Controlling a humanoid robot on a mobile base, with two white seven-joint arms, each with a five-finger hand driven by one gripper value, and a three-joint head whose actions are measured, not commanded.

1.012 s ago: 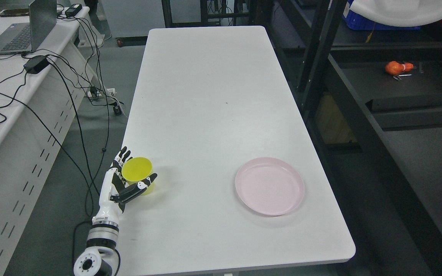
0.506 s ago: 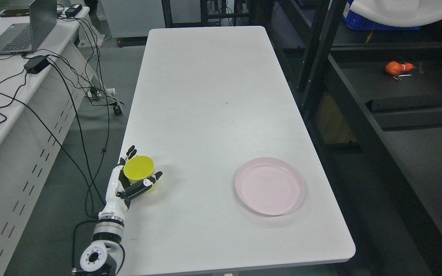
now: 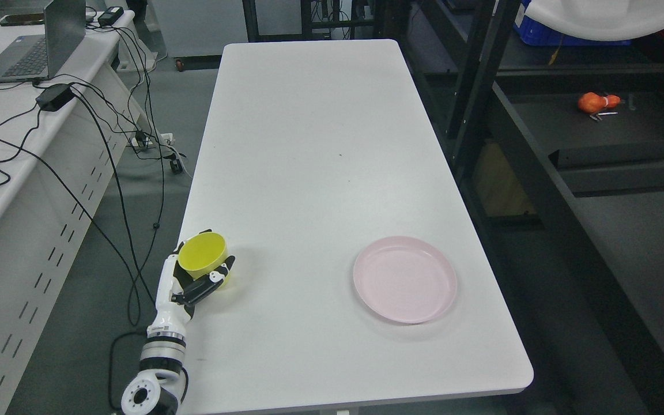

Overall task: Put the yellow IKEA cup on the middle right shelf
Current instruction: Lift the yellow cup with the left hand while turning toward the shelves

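Since the picture half a second back, our left hand (image 3: pixel 193 282) has closed in on the small round yellow plastic cup (image 3: pixel 203 257), and the fingertips that poked out past the cup's far side are now tucked against it. The cup also looks tipped a little toward us, so we think it is just starting to come up.

Now our fingers wrap the cup's far side and our thumb presses its near side, so the hand is pinching the cup. The cup is in our grip at the left edge of the long white smooth bench (image 3: pixel 309 144). We cannot tell if its bottom is off the bench yet.

We think this is the grab step, close to done. Next we need to lift the cup straight up, keep it level, and carry it far across to the right of the hand, to the dark metal shelf rack (image 3: pixel 476 92). We must steer past its black posts and set the cup down softly on the middle shelf.

The cup is smooth, shiny and open at the top, so it could slip if we squeeze too lightly. A flat round pink plastic plate (image 3: pixel 405 279) with a low rim sits well to the right of the hand. Our right hand does not show.
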